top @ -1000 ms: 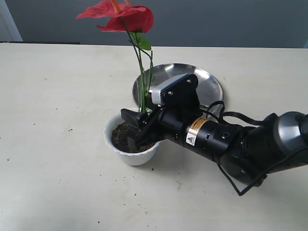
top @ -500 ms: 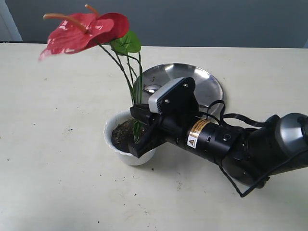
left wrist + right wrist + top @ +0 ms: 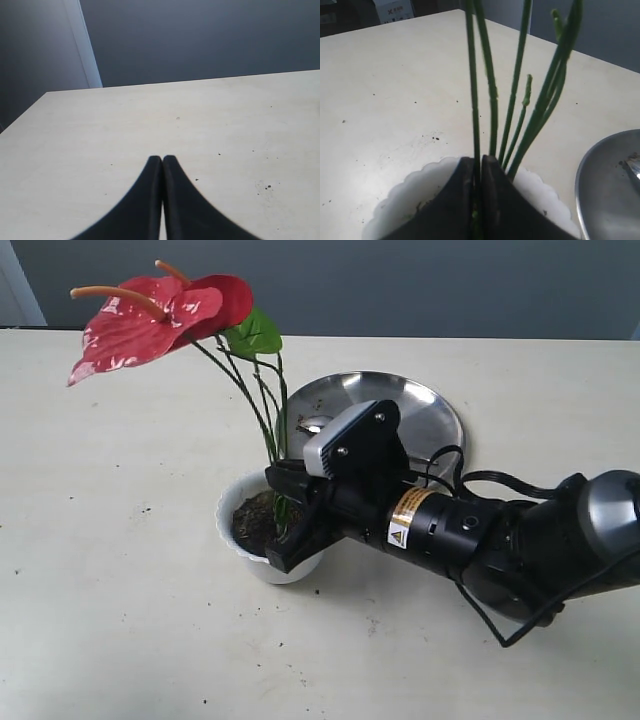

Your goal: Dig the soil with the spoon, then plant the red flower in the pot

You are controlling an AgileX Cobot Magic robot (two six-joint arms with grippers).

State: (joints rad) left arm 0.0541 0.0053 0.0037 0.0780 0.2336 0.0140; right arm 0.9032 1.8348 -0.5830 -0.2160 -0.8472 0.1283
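The left hand (image 3: 162,162) (fingers pressed together) hovers over a crumb-speckled table (image 3: 100,125).

A wide table (image 3: 120,570) with a pale cream top fills most of the exterior view. Small dark crumbs (image 3: 146,509) lie scattered on its surface. Behind the table stands a dark blue-grey wall (image 3: 450,285). At the far left, a lighter vertical strip (image 3: 82,45) runs down the wall. The light is soft and even.
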